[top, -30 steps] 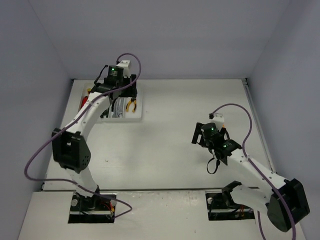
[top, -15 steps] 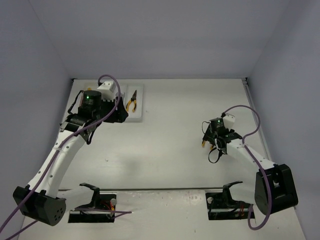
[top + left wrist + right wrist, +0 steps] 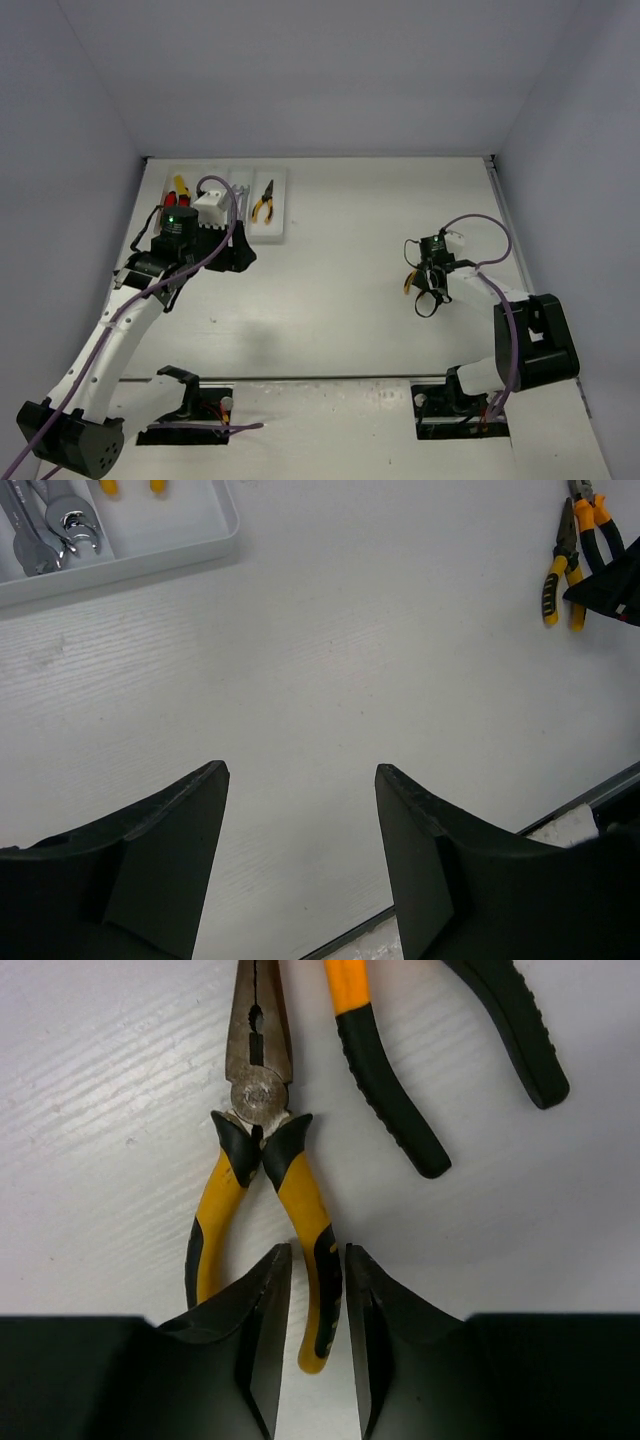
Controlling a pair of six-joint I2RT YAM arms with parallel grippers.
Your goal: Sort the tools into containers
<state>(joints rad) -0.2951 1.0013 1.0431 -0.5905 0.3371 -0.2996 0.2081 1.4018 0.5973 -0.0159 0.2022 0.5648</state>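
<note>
Picking up the yellow-and-black-handled metal pliers (image 3: 256, 1095) was my step, I think. They lay flat on the white bench (image 3: 100, 1110), which had fine lines in it. They were on the right side, well apart from the long white plastic tray (image 3: 268, 238) at the far left.

My right tool (image 3: 316, 1252) was down low with its two black fingers close together. One yellow handle sat in the thin gap between them. I could not tell if the fingers were pressing on it.

To do it well, I thought I should squeeze that handle hard, since it was curved and smooth and could slip or swing. A second pair with orange-and-black handles (image 3: 385, 1100) lay just beside, so I should lift straight up and not bump it.

My left tool (image 3: 300, 770) was partly open and held nothing, over bare bench near the tray. Shiny silver wrenches (image 3: 55, 535) lay in one slot.
</note>
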